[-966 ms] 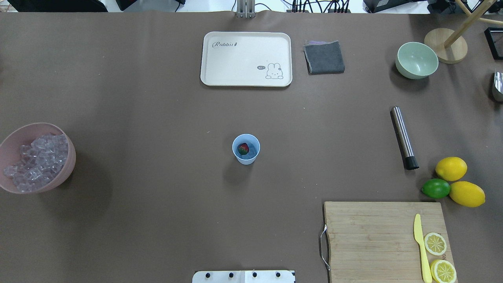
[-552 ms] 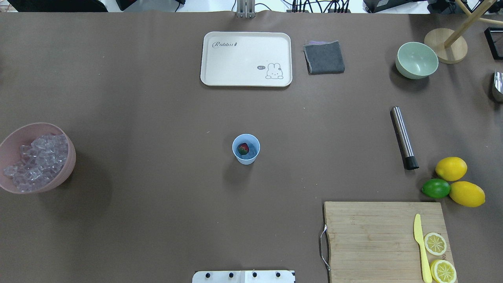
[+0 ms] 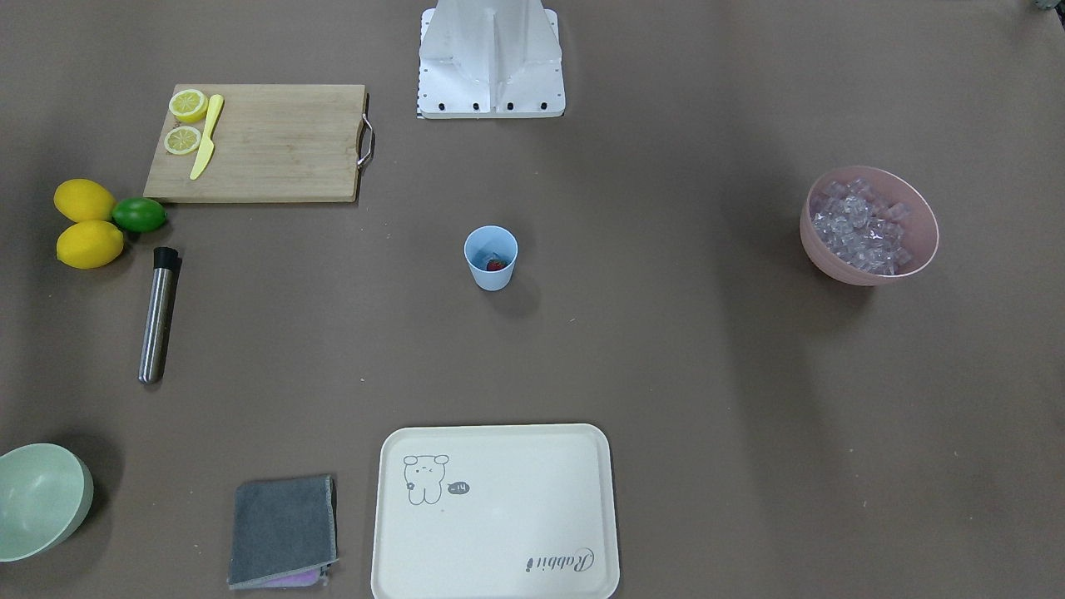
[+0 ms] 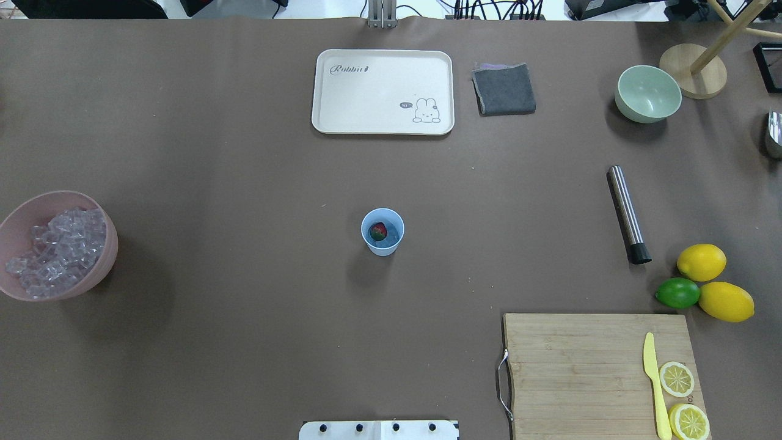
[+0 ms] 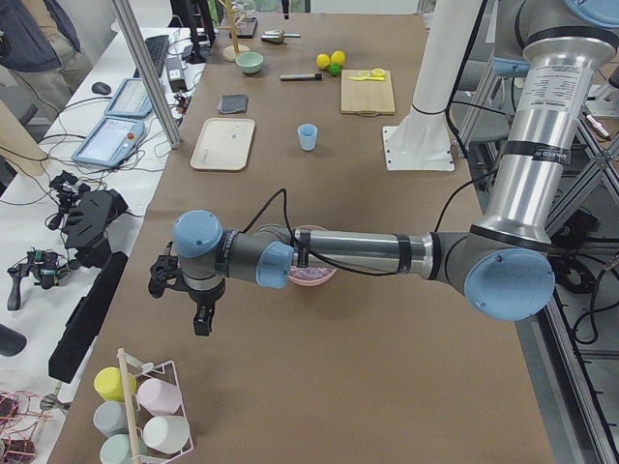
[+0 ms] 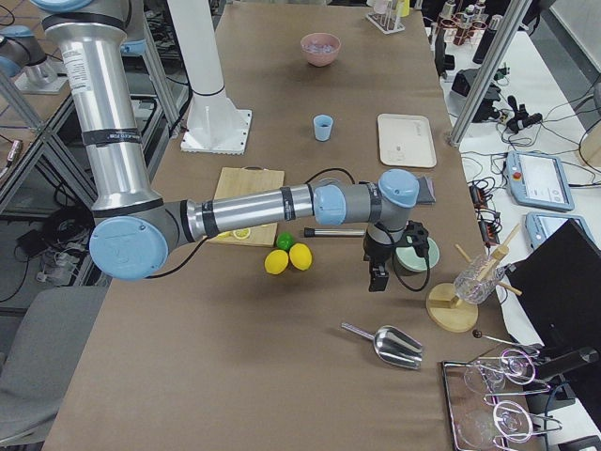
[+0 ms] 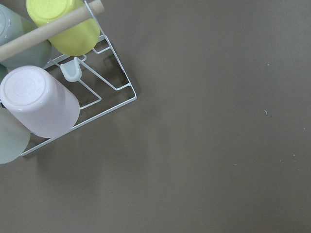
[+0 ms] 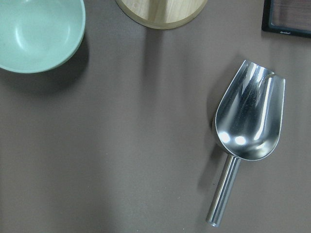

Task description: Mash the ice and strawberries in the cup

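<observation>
The pale blue cup (image 4: 382, 231) (image 3: 491, 257) stands upright mid-table with a red strawberry (image 4: 378, 231) (image 3: 496, 264) inside it. Clear ice (image 4: 58, 250) (image 3: 861, 225) fills the pink bowl (image 4: 110, 263) at the table's left end. A steel muddler with a black tip (image 4: 628, 214) lies flat on the right side. In the exterior left view my left gripper (image 5: 198, 314) hangs past the pink bowl, near a cup rack. The exterior right view shows my right gripper (image 6: 376, 275) by the green bowl. I cannot tell whether either gripper is open or shut.
A cream tray (image 4: 330, 122), grey cloth (image 4: 504, 89) and green bowl (image 4: 647, 93) line the far side. Near right are a cutting board (image 4: 574, 366) with knife and lemon slices, plus lemons and a lime (image 4: 677, 293). A metal scoop (image 8: 248, 121) lies under the right wrist, a cup rack (image 7: 58, 73) under the left.
</observation>
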You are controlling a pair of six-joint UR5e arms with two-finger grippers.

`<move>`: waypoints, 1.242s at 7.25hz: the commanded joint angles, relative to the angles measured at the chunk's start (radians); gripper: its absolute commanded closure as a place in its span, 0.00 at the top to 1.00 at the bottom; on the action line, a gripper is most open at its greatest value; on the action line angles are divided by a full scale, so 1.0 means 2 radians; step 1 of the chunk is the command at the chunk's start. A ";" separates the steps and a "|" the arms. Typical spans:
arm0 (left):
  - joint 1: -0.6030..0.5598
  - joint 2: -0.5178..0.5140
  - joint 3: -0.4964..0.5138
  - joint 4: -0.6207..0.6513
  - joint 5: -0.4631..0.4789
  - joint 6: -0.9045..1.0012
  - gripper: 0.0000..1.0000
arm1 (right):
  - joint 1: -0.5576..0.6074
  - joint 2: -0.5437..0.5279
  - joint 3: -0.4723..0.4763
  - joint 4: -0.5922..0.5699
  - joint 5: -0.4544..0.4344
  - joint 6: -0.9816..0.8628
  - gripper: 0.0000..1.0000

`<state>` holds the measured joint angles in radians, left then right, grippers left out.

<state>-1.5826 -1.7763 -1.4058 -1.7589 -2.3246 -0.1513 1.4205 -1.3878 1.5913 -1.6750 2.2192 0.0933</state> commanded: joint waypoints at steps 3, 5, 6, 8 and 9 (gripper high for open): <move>0.000 0.005 -0.010 -0.003 0.000 -0.009 0.98 | 0.001 -0.001 0.009 0.001 -0.001 0.000 0.99; 0.000 0.008 -0.027 -0.004 0.001 -0.009 0.98 | 0.001 -0.002 0.010 0.001 -0.001 0.000 0.99; 0.000 0.005 -0.027 -0.004 0.005 -0.007 0.98 | 0.001 -0.002 0.009 0.001 -0.001 0.001 0.99; -0.001 0.001 -0.030 -0.003 0.007 -0.006 0.98 | 0.001 -0.004 0.017 0.001 -0.001 0.002 0.99; -0.001 0.004 -0.030 -0.003 0.007 -0.006 0.98 | 0.001 -0.006 0.017 0.001 -0.001 0.002 0.99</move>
<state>-1.5844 -1.7712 -1.4633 -1.7654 -2.3112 -0.1648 1.4220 -1.3960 1.6225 -1.6733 2.2185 0.0963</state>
